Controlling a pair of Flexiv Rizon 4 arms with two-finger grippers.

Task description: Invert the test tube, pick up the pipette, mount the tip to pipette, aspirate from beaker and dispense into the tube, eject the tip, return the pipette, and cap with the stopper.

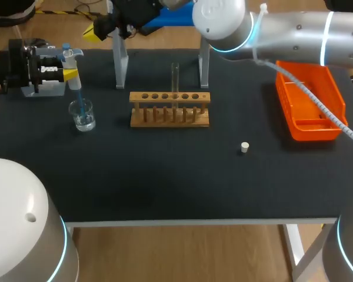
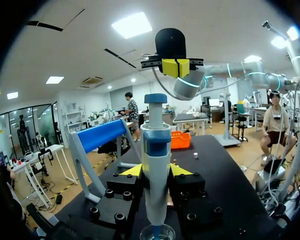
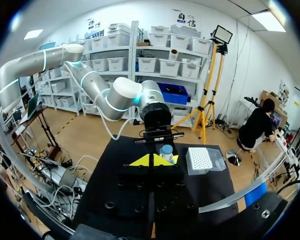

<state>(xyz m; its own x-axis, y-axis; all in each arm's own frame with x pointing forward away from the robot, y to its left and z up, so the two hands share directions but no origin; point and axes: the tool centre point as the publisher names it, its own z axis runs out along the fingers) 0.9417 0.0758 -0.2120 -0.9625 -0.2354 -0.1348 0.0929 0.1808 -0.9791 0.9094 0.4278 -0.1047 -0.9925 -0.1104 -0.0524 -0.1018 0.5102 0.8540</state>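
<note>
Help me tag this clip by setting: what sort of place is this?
Likely a robotics lab staged as a chemistry bench: a wooden test tube rack, a glass beaker and an orange bin stand on a black table, and the left gripper holds a pipette.

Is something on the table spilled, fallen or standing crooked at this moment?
Nothing stands out. The beaker and the test tube stand upright, the rack sits straight, and the stopper rests alone on the table. No spill is visible.

Black-topped table (image 1: 165, 188); wooden floor (image 1: 182, 252) beneath.
</note>
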